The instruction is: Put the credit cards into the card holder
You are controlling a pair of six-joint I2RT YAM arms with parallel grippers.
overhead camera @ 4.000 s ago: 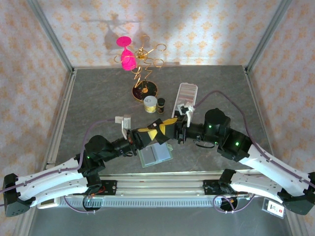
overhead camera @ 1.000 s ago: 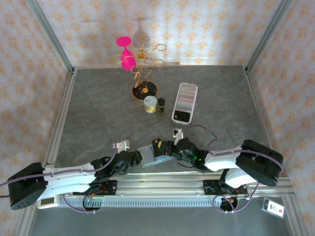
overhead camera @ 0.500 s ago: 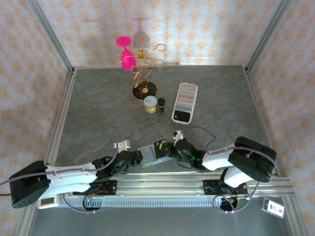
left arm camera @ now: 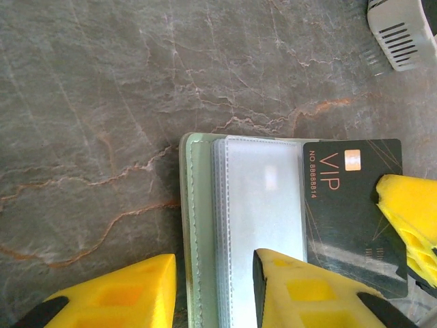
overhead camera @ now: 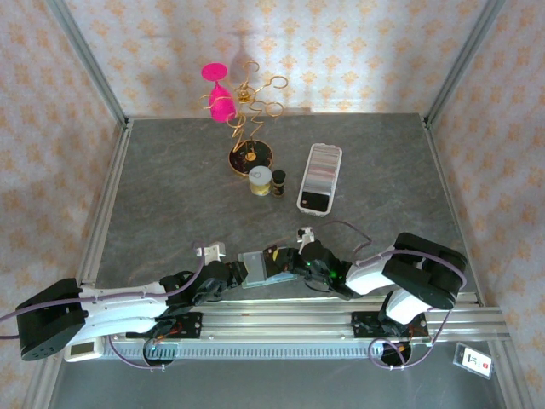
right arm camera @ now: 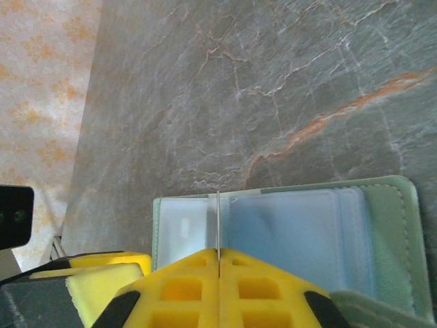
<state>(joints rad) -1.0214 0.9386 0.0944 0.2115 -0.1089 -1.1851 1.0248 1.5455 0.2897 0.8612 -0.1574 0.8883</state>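
Holder [overhead camera: 255, 269] lies open on the table [overhead camera: 170, 187] at its near edge, between your two pincers. Your right pincer [overhead camera: 289, 261] is clamped tight on a dark card [left arm camera: 349, 205], which it holds at the holder's right side, next to the clear pockets. Your left pincer [left arm camera: 213, 297] stands part way apart with the holder's green edge between its fingers; you cannot tell whether it pinches that edge. The left wrist view gives you the card's face, lettered VIP with a gold chip, and a right finger [left arm camera: 410, 225] on its outer edge. The right wrist view gives you that card edge-on, a thin line between closed yellow fingers. From above you get the tray [overhead camera: 306, 179] of cards [overhead camera: 322, 169] well behind, near a jar [overhead camera: 261, 181] and a small bottle [overhead camera: 278, 182].
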